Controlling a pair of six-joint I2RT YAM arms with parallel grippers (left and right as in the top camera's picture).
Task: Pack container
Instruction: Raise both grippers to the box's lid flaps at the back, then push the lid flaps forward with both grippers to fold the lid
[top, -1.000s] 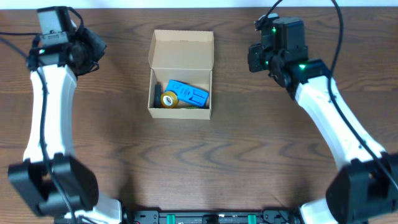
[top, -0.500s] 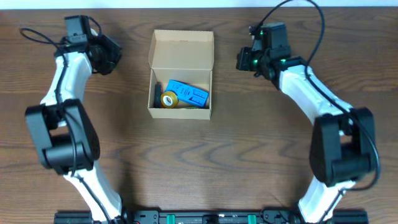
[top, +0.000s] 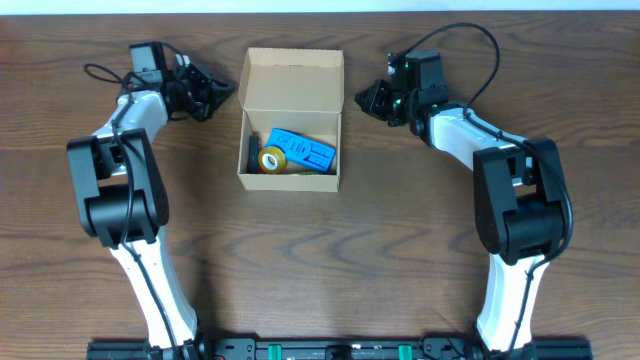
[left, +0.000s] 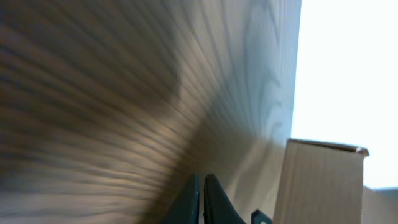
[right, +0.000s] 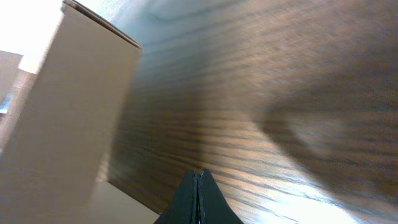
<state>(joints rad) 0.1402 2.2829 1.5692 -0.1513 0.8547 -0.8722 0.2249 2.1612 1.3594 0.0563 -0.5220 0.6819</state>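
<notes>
The box (top: 290, 182) looks packed, with its flap (top: 292, 85) open at the far side. The left gripper (top: 224, 93) and right gripper (top: 362, 100) flank it, jaws clenched on nothing. Next, I'd guess, they fold the flap down.

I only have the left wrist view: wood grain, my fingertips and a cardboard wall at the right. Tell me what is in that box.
Observer: The container is open with its flap lid folded back, and a blue flat item and a yellow roll lie inside.
Operator: Now place my gripper from above.
Observer: The left gripper lies close beside the container's left wall, near the lid end. I cannot tell whether it touches.
Operator: Report the other arm.
Observer: The right gripper is on the opposite side, apart from the container's right wall, fingers shut and holding nothing.
</notes>
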